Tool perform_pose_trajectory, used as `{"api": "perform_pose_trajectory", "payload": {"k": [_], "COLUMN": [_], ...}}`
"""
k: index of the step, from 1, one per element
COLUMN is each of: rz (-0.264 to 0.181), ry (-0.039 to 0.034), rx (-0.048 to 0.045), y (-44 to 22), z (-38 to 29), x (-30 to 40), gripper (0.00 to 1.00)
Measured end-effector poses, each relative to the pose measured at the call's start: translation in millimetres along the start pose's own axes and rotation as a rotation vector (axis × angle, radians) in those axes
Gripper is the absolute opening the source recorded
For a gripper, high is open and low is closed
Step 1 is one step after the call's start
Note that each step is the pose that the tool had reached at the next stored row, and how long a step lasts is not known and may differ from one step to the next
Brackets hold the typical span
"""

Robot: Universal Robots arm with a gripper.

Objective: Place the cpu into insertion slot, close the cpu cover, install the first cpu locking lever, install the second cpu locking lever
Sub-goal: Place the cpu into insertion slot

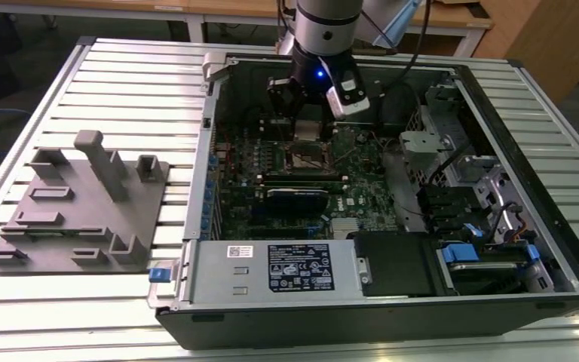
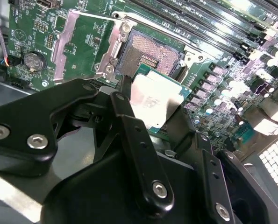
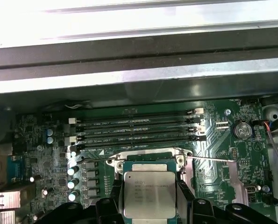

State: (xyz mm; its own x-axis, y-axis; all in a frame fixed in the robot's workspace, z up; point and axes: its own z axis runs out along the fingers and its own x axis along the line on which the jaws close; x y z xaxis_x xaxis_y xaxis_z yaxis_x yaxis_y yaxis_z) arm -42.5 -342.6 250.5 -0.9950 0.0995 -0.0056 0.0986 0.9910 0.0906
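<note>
My gripper (image 1: 307, 127) hangs inside the open computer case, just over the green board (image 1: 360, 181). It is shut on the cpu (image 2: 153, 100), a flat silver-topped square held by its edges between the black fingers (image 2: 124, 100). In the first wrist view the cpu (image 3: 149, 193) sits level in my gripper (image 3: 149, 201). Close beyond it lies the insertion slot (image 2: 150, 53), uncovered, with its contact field showing. The cpu cover (image 2: 60, 44) is swung open and lies flat on the board beside the slot. A thin locking lever (image 3: 209, 159) stands out sideways from the slot (image 3: 149, 164).
Long black memory slots (image 3: 139, 126) run beside the socket, with a coin battery (image 3: 241, 129) nearby. The metal case walls (image 1: 209, 151) ring the board, and a power supply (image 1: 269, 268) sits at the near side. A grey fixture (image 1: 78, 204) rests on the table at the exterior view's left.
</note>
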Motion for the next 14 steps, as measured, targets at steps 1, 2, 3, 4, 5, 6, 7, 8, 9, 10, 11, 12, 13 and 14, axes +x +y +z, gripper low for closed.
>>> {"api": "perform_pose_trajectory", "payload": {"k": [1,2,3,4,5,6,7,8,9,10,11,12,13,14], "rz": [0.0,0.0,0.0,0.003,0.013,0.031,0.049,0.067,0.085,0.103,0.121,0.139,0.158,0.176], "ry": [0.0,0.0,0.0,-0.0003,-0.0012,-0.0029,-0.0044,-0.0061,-0.0077,-0.0094,-0.011,-0.0126,-0.0144,-0.016], "rx": [0.0,0.0,0.0,0.0001,0.0001,0.0004,0.0005,0.0004,0.0005,0.0006,0.0007,0.0008,0.0009,0.0011], "y": [0.0,0.0,0.0,0.0,0.0,0.0,0.0,0.0,0.0,-0.1,-0.1,-0.1,-0.1,-0.1], "z": [0.0,0.0,0.0,0.0,0.0,0.1,0.2,0.4,0.5,0.6,0.7,0.9,1.0,1.0], "x": [0.0,0.0,0.0,0.0,0.0,0.1,0.1,0.0,0.0,0.0,0.0,0.0,0.0,0.0], "gripper": [0.54,0.54,0.54,0.54,0.54,0.54,0.54,0.54,0.54,0.54,0.54,0.54,0.54,0.54]}}
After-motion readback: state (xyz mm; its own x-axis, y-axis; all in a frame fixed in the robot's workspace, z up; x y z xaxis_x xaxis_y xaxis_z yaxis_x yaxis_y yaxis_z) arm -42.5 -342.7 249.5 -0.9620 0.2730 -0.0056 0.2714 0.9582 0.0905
